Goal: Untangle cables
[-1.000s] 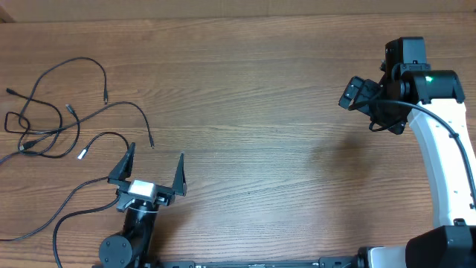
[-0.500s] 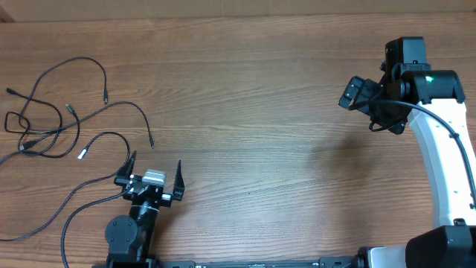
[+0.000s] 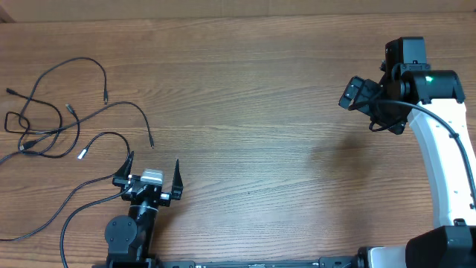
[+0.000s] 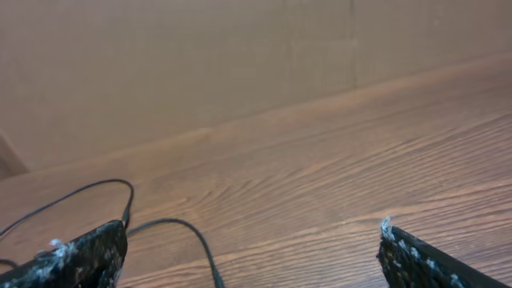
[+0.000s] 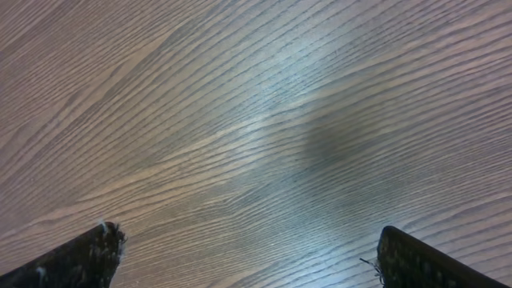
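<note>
- Where the wooden table (image 3: 253,112) takes up the left side of the overhead frame, the cables (image 3: 44,134) lie in a loose tangle. They are thin black cords, looped and crossing at upper left, with long strands trailing toward the lower-left corner.
- Silver-white tip (image 3: 82,155): one cord end, left of centre in the tangle, up and to the left of the left gripper and apart from it.
- Black plug end (image 3: 152,144): lies just above the left gripper, not touching it.
- Left gripper (image 3: 154,159): lower left of the overhead frame, beside the trailing strands. Its fingers are spread wide and hold nothing.
- Left wrist view: fingers (image 4: 80,256) sit in the bottom corners, and two cord curves rest on the wood at lower left.
- Right gripper (image 5: 246,234): fingers stand wide apart over bare wood grain — nothing is held.
- Right arm (image 3: 435,141): at the right edge of the overhead frame, well apart from the cables.
</note>
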